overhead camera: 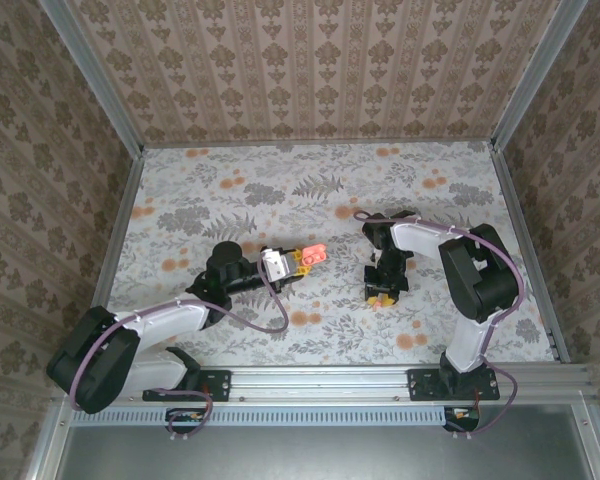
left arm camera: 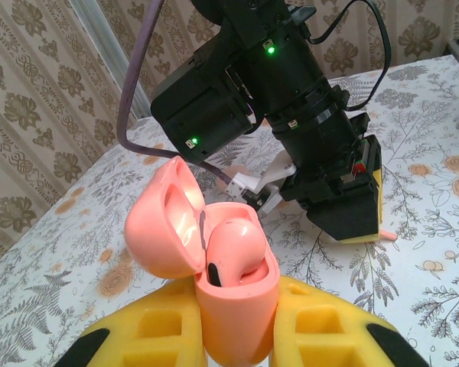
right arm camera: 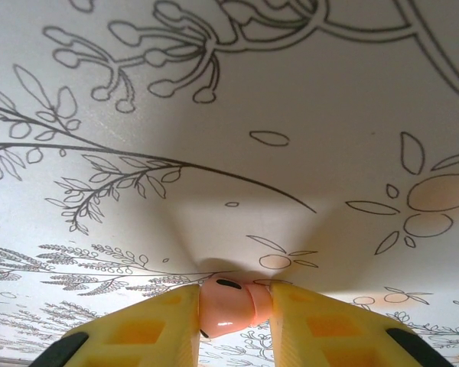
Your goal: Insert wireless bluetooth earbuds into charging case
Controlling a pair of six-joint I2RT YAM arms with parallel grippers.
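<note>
**A:** Entry one: left gripper point(left arm camera: 237, 340)?

**B:** Closed narrow on the charging case point(left arm camera: 241, 313). The salmon-pink case stands upright between the yellow fingers point(left arm camera: 329, 325), which press on both its flanks.

**A:** Condition of the case?

**B:** The lid point(left arm camera: 162, 229) is swung open and leans to the gripper's left. The seated earbud point(left arm camera: 233, 248) sits in the body, its rounded head above the rim.

**A:** Entry two: right gripper point(right arm camera: 236, 300)?

**B:** It points down at the bench point(overhead camera: 460, 200), closed to a narrow gap on the second earbud point(right arm camera: 226, 307). Both fingertips point(right arm camera: 176, 313) touch this earbud, one on each side.

**A:** Position of that earbud?

**B:** It lies crosswise between the tips, at their very end and close over the flowered surface. Whether it touches the bench cannot be told. From the left wrist a thin pink stem pokes out beside the yellow tip.

**A:** Relation of the two entries?

**B:** The right gripper is ahead of the left gripper and a little to its right, well apart. The black right arm point(left arm camera: 275, 84) rises above it. The case's opening faces up, toward that arm.
</note>
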